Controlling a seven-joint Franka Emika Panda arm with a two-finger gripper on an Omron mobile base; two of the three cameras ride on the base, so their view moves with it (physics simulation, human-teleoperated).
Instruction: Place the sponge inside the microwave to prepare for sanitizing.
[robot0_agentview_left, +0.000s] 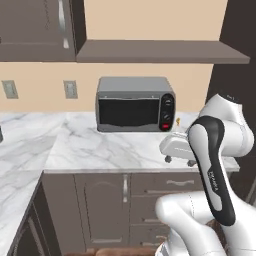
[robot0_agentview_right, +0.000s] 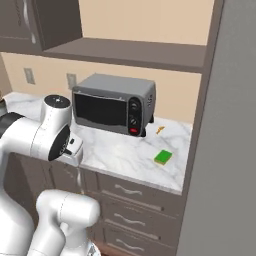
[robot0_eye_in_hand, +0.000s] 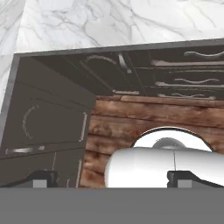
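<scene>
White arm segments crowd the foreground in both base views, folded up in front of the dark cabinets; behind them runs the marble desk (robot0_agentview_left: 90, 145), wrapping round a corner on the left; on it, against the beige wall, sits a silver-grey microwave with a dark glass door, two round knobs and a red button down its right side. Over to the right, the sponge (robot0_agentview_right: 163, 157), a small bright green block, lies flat on the desk near the front edge, well apart from the microwave and close to a tall dark grey panel (robot0_agentview_right: 225, 150); a tiny orange scrap (robot0_agentview_right: 159, 130) lies between sponge and wall; too small to identify. Above, a dark shelf (robot0_agentview_left: 160, 51) spans the wall, an upper cabinet (robot0_agentview_left: 37, 30) to its left; two wall outlets (robot0_agentview_left: 70, 89) sit beside the microwave. Below the desk, drawers (robot0_agentview_right: 125, 192) with curved silver handles. In the hand view, the fingers (robot0_eye_in_hand: 113, 178) show as two dark tips set wide apart, nothing between them, pointing down at a wooden floor (robot0_eye_in_hand: 153, 118). No readable writing anywhere; lettering on the arm's dark band is blurred.
</scene>
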